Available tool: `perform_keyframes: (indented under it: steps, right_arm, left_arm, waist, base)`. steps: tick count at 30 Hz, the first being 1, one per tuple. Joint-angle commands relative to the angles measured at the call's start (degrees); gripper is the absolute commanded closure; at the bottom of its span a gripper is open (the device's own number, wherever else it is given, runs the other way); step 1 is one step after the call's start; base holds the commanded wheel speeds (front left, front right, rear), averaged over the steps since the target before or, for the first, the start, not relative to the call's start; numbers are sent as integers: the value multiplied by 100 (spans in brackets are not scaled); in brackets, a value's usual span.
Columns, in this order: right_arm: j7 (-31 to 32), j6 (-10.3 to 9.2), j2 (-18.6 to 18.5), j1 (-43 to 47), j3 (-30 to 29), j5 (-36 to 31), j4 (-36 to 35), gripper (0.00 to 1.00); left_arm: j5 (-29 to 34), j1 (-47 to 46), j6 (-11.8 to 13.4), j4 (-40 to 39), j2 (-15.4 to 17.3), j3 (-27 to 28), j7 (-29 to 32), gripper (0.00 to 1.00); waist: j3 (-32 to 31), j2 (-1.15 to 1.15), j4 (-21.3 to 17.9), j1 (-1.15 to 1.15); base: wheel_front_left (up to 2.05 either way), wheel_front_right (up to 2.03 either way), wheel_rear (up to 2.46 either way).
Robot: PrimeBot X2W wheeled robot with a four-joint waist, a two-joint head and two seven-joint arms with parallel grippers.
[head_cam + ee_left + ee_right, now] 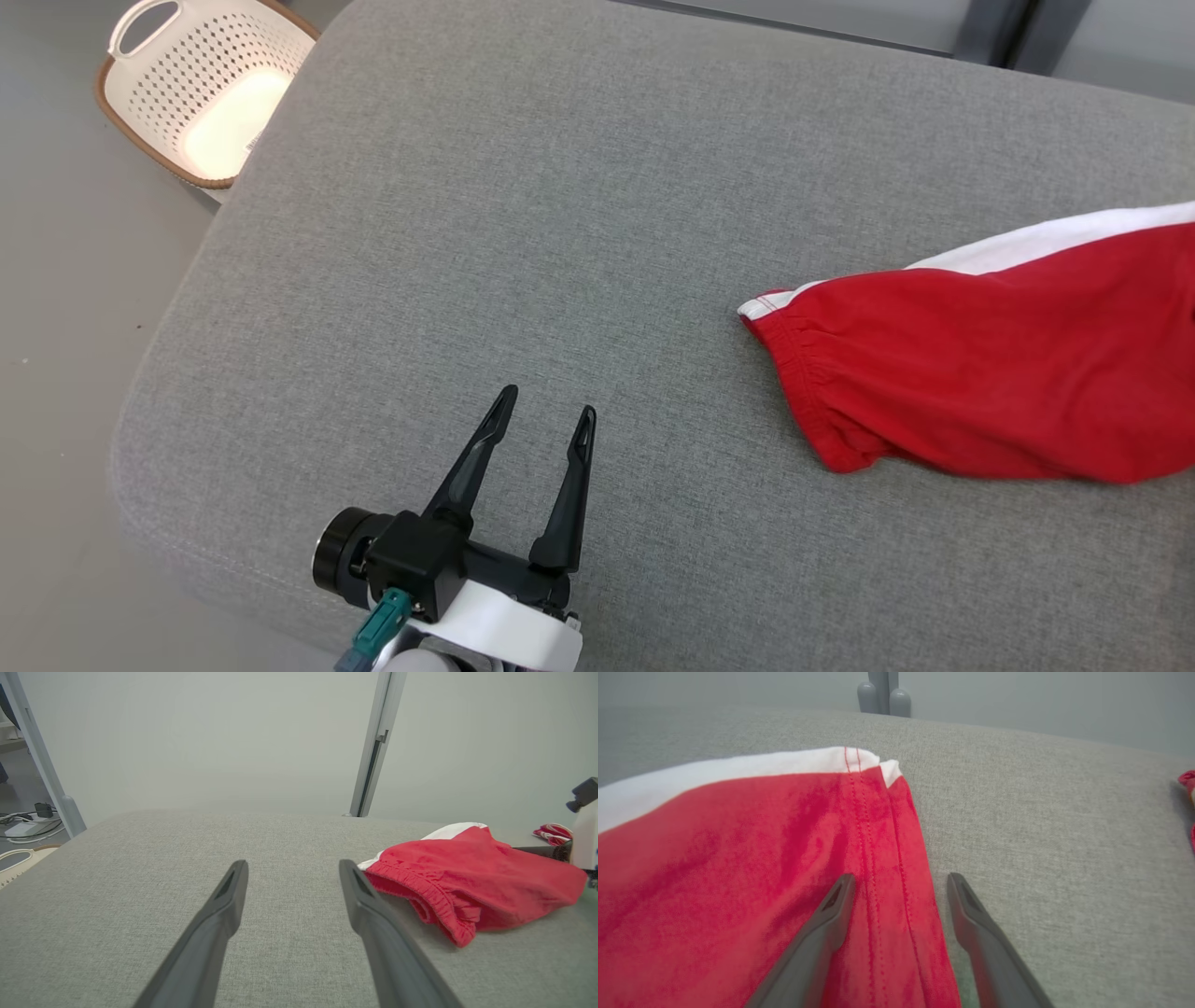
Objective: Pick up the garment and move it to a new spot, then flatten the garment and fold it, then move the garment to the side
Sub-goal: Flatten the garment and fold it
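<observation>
Grey woven-fabric padded tabletop (523, 233) with rounded corners, seen from the head. Red cloth garment (990, 373) with a white band along its far edge – it lies on the right part of the tabletop and runs past the right border of the head view, its gathered elastic end pointing toward the middle. White perforated plastic basket (261, 47) with a brown rim and a loop handle, on the floor beyond the far left corner, apart from the tabletop's contents.

Left gripper (549, 401), near the front edge: its two long dark fingers are spread over bare grey fabric, holding nothing, well clear of the garment (472, 882) to its right.

Right gripper (902, 877): fingers spread, straddling a stitched side edge of the garment (738, 858) – one finger above red cloth, the other above the tabletop just beside it. Contact with the cloth cannot be told.

Small red-and-white item (553, 833) further along the tabletop, too small to identify.
</observation>
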Motion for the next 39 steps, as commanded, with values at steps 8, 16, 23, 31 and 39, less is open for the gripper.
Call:
perform_keyframes:
  steps: [8,16,23,31,39]
  right_arm:
    - [873,-2,451,158,199,172,393,100]
    - [449,-10,126,143,299,16,30,100]
    - [256,-9,-371,240,472,-407,-372,100]
    - [366,-9,-32,-66,473,-1202,-837,100]
    - [933,-9,767,-29,254,-1896,-1669,100]
  left_arm:
    - [168,129,-96,-35,-16,203,2,0]
    - [222,133,-143,3,-13,263,2,0]
    - [296,150,-202,86,-12,238,2,0]
    - [354,155,-245,235,-11,214,1,0]
    - [354,305,-265,340,-10,160,1,0]
  waist:
    - [-122,0,-202,0]
    - [-262,0,-719,0]
    - [-417,0,-1151,0]
    - [-629,0,-1338,0]
    - [-922,0,-1209,0]
  base:
    - [0,0,0]
    - [0,0,0]
    - [0,0,0]
    - [0,0,0]
    - [0,0,0]
